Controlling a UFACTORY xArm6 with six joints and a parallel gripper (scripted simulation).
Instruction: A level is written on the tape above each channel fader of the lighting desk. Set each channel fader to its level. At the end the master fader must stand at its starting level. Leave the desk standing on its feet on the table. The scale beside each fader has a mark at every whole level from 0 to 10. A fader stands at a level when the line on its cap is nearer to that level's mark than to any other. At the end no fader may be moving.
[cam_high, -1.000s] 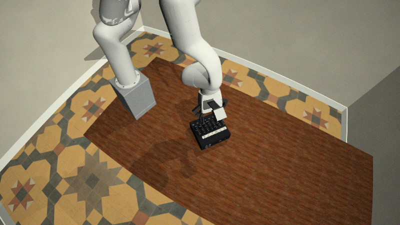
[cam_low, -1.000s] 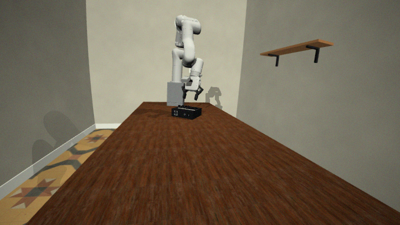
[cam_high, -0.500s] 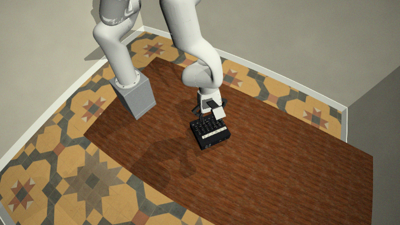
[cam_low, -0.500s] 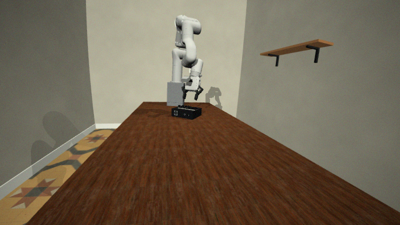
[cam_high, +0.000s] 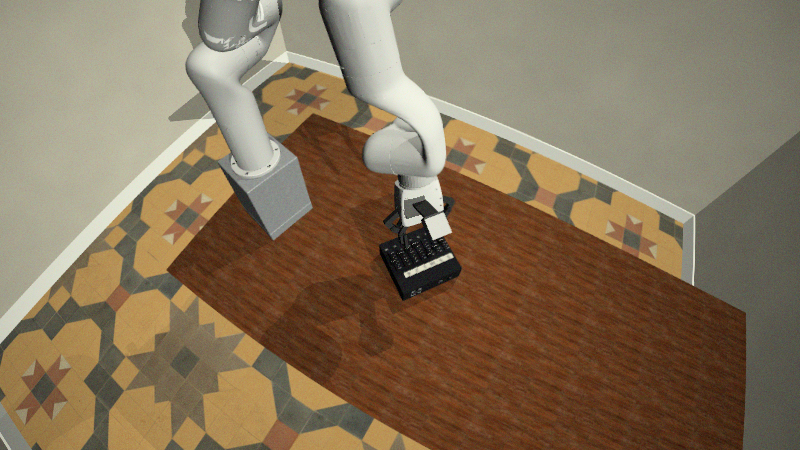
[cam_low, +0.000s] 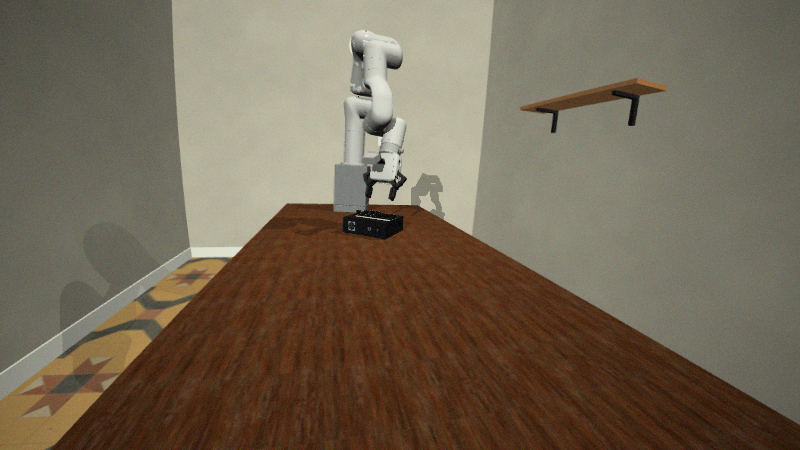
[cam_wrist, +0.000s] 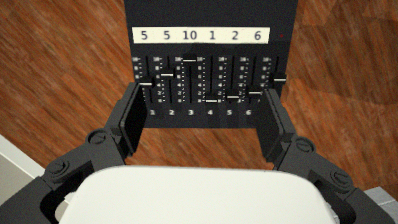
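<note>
The desk (cam_high: 420, 267) stands on its feet on the worktop (cam_high: 559, 313), near the arm's grey pedestal (cam_high: 279, 207). Its tape (cam_wrist: 200, 35) reads 5, 5, 10, 1, 2, 6. Fader 1's cap (cam_wrist: 145, 84) sits around the middle of its scale, fader 2's (cam_wrist: 167, 75) higher, fader 3's (cam_wrist: 189, 60) at the top. Caps 4 (cam_wrist: 211, 101), 5 (cam_wrist: 233, 97) and 6 (cam_wrist: 255, 93) lie low. The master cap (cam_wrist: 279, 79) stands at the desk's right edge. The gripper (cam_wrist: 202, 117) hangs above the desk's near edge, fingers spread fully wide, holding nothing.
</note>
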